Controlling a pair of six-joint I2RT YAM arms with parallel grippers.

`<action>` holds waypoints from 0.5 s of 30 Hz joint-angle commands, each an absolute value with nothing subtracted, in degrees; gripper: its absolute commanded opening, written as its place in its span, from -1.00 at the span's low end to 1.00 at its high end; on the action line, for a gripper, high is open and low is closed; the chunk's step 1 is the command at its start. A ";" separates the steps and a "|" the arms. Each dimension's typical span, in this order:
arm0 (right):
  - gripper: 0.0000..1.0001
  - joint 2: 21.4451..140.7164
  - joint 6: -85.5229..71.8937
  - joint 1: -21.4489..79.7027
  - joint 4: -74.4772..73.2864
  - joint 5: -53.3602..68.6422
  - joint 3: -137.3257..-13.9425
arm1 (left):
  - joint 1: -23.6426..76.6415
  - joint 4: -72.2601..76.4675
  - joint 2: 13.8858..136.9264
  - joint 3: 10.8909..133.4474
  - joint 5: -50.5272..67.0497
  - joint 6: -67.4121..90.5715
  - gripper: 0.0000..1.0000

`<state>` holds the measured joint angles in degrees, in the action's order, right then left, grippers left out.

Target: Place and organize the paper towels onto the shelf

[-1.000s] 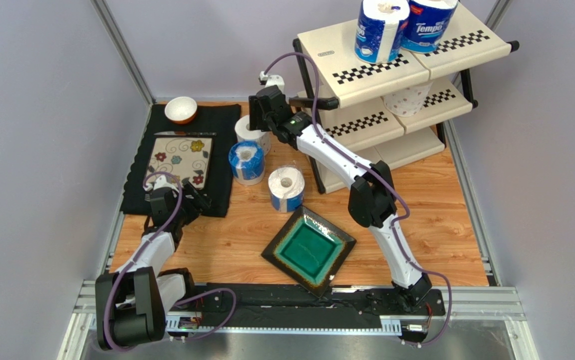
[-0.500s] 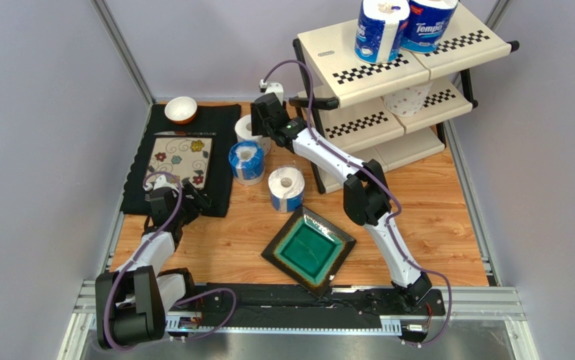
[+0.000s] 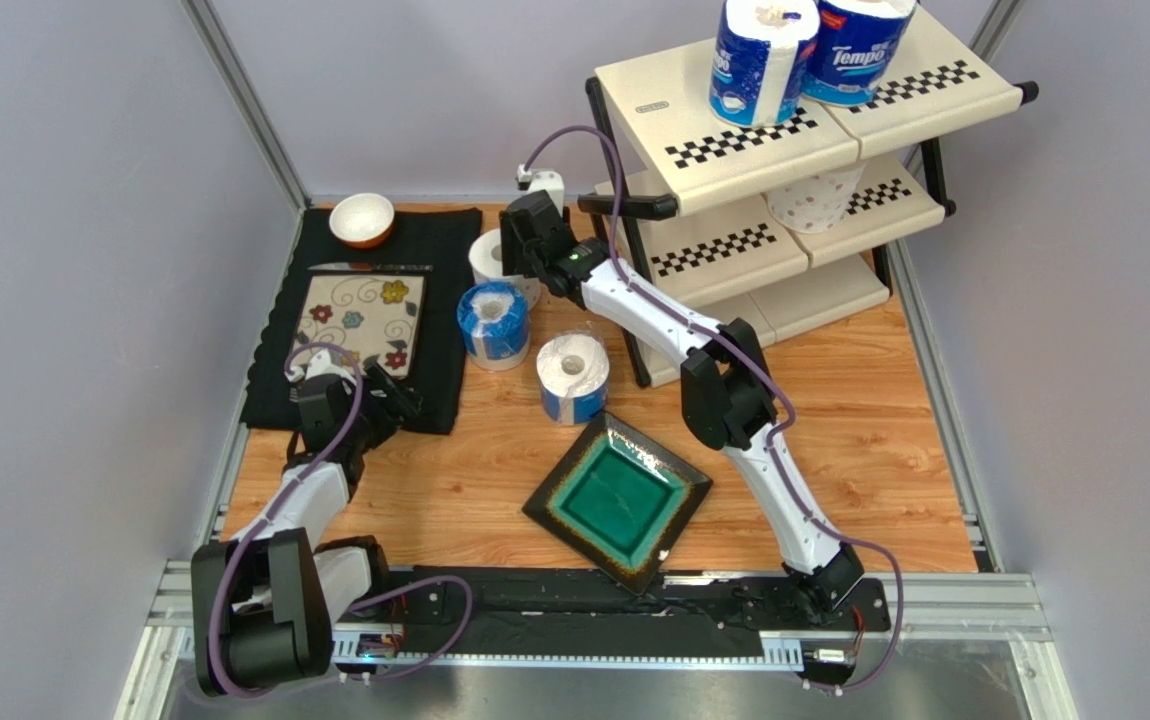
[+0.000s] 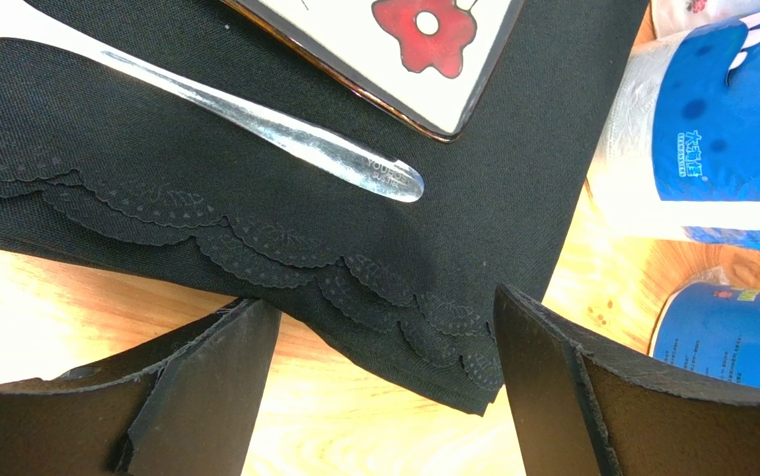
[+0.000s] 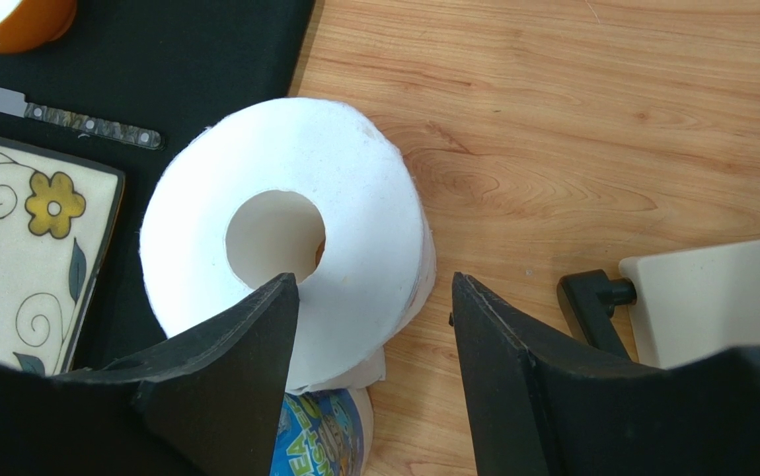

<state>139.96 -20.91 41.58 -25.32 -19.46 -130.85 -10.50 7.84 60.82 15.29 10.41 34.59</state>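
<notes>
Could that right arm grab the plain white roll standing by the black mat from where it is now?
Probably yes. The right gripper hangs just above the plain white roll, jaws open, and nothing lies between the two. A blue-wrapped roll close beside might crowd one finger.

- Paper towels: six. Three stand on the surface, two on the top tier of the shelf and one on its middle tier.
- Of those six, four show blue wrappers and two are plain white.
- Shelf: one, with three tiers.
- Plates: two. One is a green square plate, the other a floral plate.
- Bowl: one.
- Black placemat: one.
- Cutlery: two pieces, a knife and a silver handle whose working end is out of view.
- Arms: two, the left arm and the right arm.
- Tools: two, one per arm, the left tool and the right tool.
</notes>
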 commanded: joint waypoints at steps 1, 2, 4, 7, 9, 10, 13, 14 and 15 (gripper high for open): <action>0.24 141.94 -20.48 41.66 -22.24 -20.04 -133.68 | -10.99 1.76 62.75 13.53 11.42 35.42 0.77; 0.23 142.12 -20.48 41.66 -21.89 -20.04 -133.59 | -10.99 1.84 62.84 13.45 11.51 35.51 0.77; 0.24 142.12 -20.83 41.57 -21.01 -20.04 -133.33 | -11.25 1.93 62.93 13.36 11.95 35.60 0.77; 0.24 141.86 -21.27 41.66 -19.17 -19.78 -132.54 | -11.34 2.11 63.10 13.36 12.21 35.68 0.76; 0.24 141.07 -21.44 41.66 -17.50 -19.25 -131.32 | -11.43 2.11 63.02 13.45 12.22 35.68 0.76; 0.24 140.72 -21.62 41.66 -16.71 -19.07 -130.70 | -11.43 2.11 63.02 13.45 12.39 35.68 0.76; 0.24 139.57 -21.80 41.66 -14.51 -19.16 -129.02 | -11.51 2.29 62.93 13.36 12.57 35.86 0.77; 0.24 139.57 -21.62 41.66 -14.68 -19.07 -129.37 | -11.51 2.37 63.02 13.36 12.66 35.77 0.76; 0.24 139.74 -21.62 41.57 -14.76 -19.16 -130.42 | -11.69 2.37 63.10 13.36 12.66 35.86 0.76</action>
<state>140.73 -21.19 41.58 -18.90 -18.98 -129.71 -11.31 8.45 61.34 15.31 11.81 34.87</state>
